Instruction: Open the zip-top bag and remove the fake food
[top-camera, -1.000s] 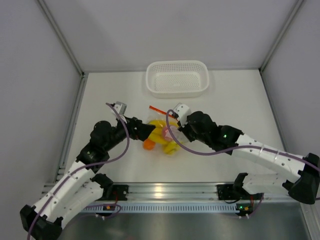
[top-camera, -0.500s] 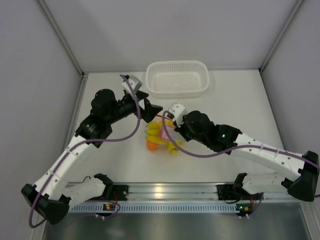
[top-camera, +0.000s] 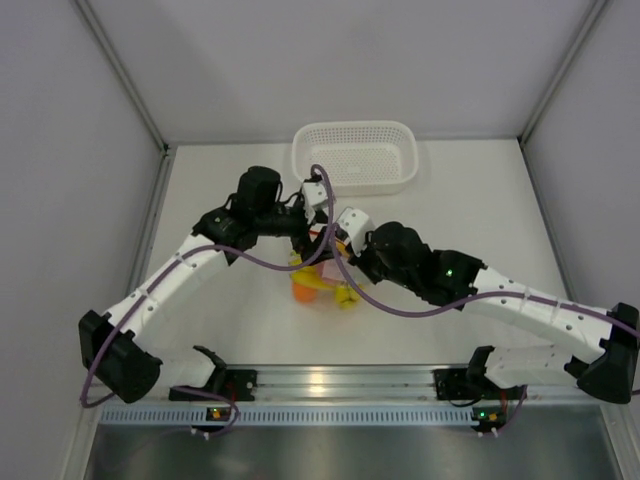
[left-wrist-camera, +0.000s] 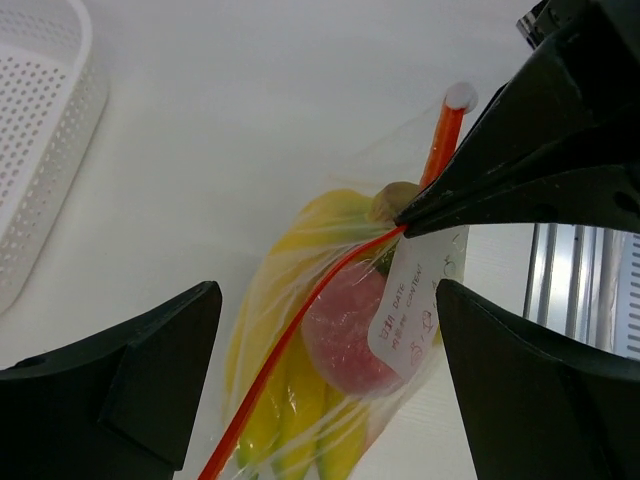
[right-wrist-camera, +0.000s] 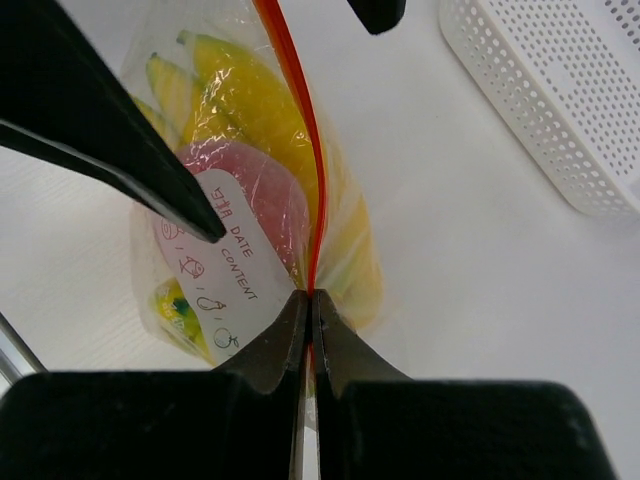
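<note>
Right gripper (right-wrist-camera: 308, 300) is pinching the bag (right-wrist-camera: 250, 200) by its orange strip (right-wrist-camera: 297, 120), mid-table (top-camera: 480, 200), well short of every edge. Left gripper (left-wrist-camera: 320, 300) is hovering above, spread wide. The film is looking thin, crinkly, slippery and light, so I'm judging the free lip beside that pinch the best hold. 2 banana bunches (right-wrist-camera: 240, 95) and 1 peach (left-wrist-camera: 345, 325) are showing through.

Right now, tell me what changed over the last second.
The left hand swung from the left side of the zip-top bag up toward the basket and is now open over the bag. It took hold of nothing. The right hand stayed shut on the zip strip. The bag, the fake food inside and the basket stayed put.
</note>
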